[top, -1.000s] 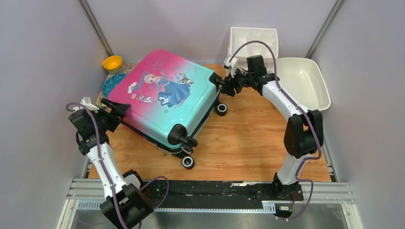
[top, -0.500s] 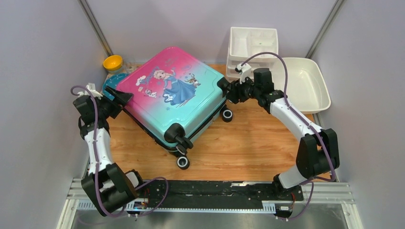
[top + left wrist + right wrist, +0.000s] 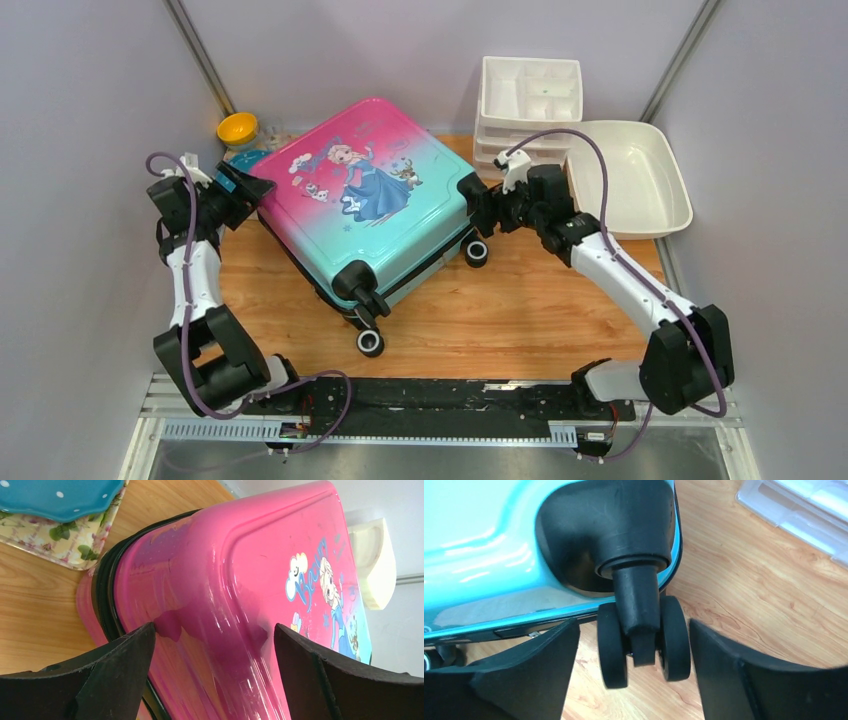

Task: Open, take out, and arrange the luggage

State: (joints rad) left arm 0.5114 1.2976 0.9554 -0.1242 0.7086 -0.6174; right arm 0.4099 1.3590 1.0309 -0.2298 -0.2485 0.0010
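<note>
We see the luggage [image 3: 365, 215] closed, centre frame. Left gripper [image 3: 243, 190] wide at its pink corner, right gripper [image 3: 476, 205] wide around 1 wheel [image 3: 642, 647], likely letting go of it after repositioning.

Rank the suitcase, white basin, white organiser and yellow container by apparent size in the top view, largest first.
1. suitcase
2. white basin
3. white organiser, partly hidden by the right arm's cable
4. yellow container

Bright, even light. White glare streaks the glossy luggage [image 3: 370, 215] in both wrist views; soft shadow falls on the bench [image 3: 540, 300] beneath it.
</note>
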